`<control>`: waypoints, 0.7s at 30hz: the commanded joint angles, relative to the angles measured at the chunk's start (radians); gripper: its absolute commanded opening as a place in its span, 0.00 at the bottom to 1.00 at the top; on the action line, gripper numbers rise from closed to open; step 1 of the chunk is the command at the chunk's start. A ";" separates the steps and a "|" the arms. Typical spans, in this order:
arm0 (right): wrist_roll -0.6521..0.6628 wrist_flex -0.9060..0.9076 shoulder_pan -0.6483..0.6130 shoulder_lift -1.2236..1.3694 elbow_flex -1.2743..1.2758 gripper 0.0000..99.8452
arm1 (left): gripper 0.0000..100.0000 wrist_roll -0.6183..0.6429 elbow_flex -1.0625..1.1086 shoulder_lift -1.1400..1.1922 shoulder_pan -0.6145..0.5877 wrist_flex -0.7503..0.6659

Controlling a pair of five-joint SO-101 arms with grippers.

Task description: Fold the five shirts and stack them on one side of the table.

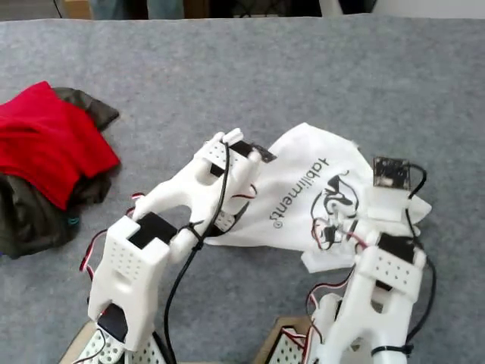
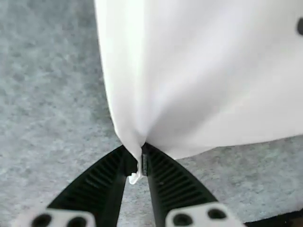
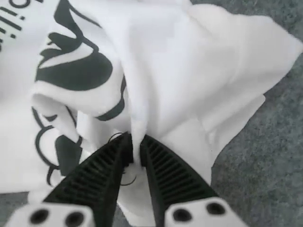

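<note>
The shirt (image 1: 303, 189) could be lost if the arms are drawn apart: only a thin tuck of its edge is pinched in the shut left gripper (image 2: 141, 163), while a bunched fold is clamped by the right gripper (image 3: 135, 150), so creases may be set. The shirt lies right of the table (image 1: 227, 68) centre, held at its 9 and 4 o'clock sides. The pile (image 1: 45, 144) lies at the table's 9 o'clock.

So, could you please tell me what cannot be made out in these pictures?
High view: the red shirt covers the dark garment, cut by the edge, so the pile's count is unclear.
High view: both arms hide the near edge of the white shirt.
Wrist views: the left claw and right claw pinch cloth; which shirt part is unclear.
</note>
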 commanded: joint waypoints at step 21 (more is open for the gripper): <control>0.281 0.617 -0.334 -0.001 -0.618 0.36 | 0.03 -0.657 0.582 -0.844 -1.023 0.055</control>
